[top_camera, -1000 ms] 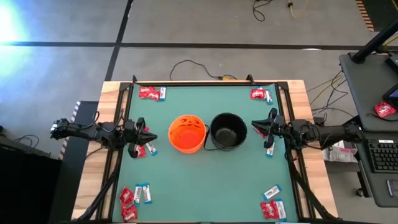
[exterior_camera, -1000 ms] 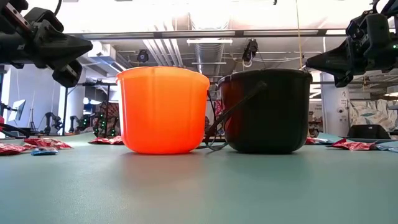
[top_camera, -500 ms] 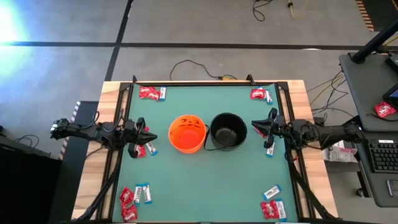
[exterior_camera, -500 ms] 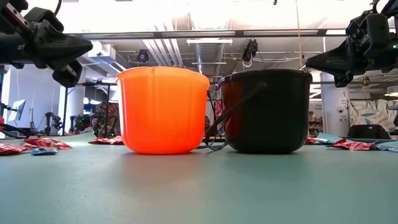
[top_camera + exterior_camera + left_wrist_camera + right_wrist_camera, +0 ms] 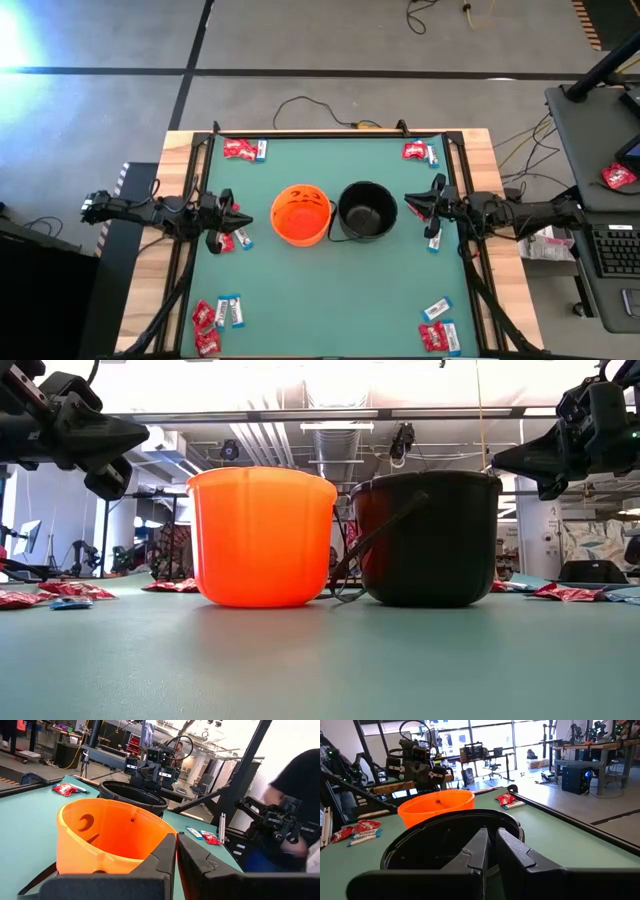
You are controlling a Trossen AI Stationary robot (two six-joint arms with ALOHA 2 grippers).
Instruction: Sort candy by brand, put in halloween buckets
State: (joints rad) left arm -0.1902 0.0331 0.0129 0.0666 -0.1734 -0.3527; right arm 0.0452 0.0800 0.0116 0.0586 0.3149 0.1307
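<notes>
Nothing sorted yet, judging by the empty orange bucket (image 5: 301, 214) and black bucket (image 5: 366, 209) mid-table. Candy (image 5: 218, 315) scattered near table corners (six clusters). Left end effector (image 5: 238, 219) and right end effector (image 5: 408, 206): both pressed together, empty.

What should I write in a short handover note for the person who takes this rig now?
Left gripper: shut, empty, raised beside the orange bucket.
Right gripper: shut, empty, raised beside the black bucket.
Buckets stand side by side at the table's middle; nothing shows inside either.
Candy: red packets and white-and-blue bars in mixed piles at the four corners and under each gripper.
Done: nothing sorted.
Left: all the candy.
</notes>
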